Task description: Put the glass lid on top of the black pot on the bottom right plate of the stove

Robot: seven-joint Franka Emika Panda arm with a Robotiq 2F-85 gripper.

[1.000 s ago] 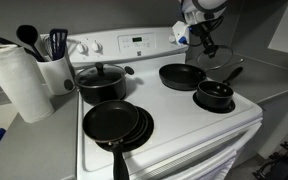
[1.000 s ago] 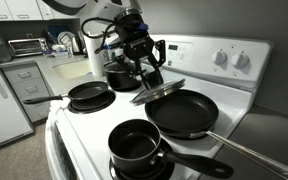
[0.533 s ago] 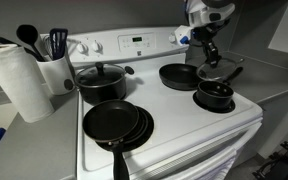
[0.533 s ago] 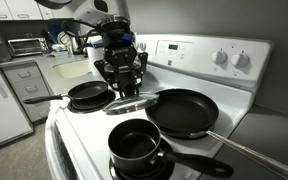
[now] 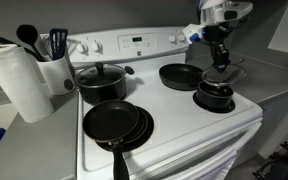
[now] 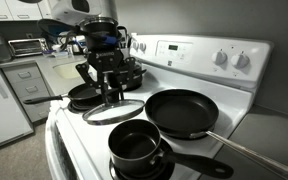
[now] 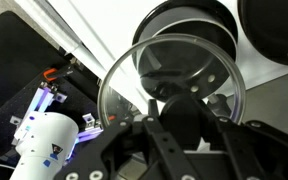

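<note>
My gripper [image 5: 219,62] is shut on the black centre knob of the glass lid [image 5: 224,72] and holds it roughly level, a little above the small black pot [image 5: 214,95]. That pot stands on the front right plate of the white stove [image 5: 174,122]; the plate is mostly hidden under it. In an exterior view the gripper [image 6: 111,97] carries the lid [image 6: 114,111] just up and left of the pot [image 6: 136,146]. In the wrist view the gripper [image 7: 179,122] clasps the knob, and the pot [image 7: 184,25] shows beyond the glass lid [image 7: 134,75].
A larger black pot with side handles [image 5: 102,80] stands back left, a frying pan [image 5: 117,124] front left, and a frying pan [image 5: 181,75] back right, which also shows at the right in an exterior view [image 6: 184,111]. A paper towel roll [image 5: 16,80] and a utensil holder [image 5: 54,66] stand left of the stove.
The gripper has carried the lid from near the back of the stove toward the small pot and lowered it. The lid has gone from tilted to nearly level.
</note>
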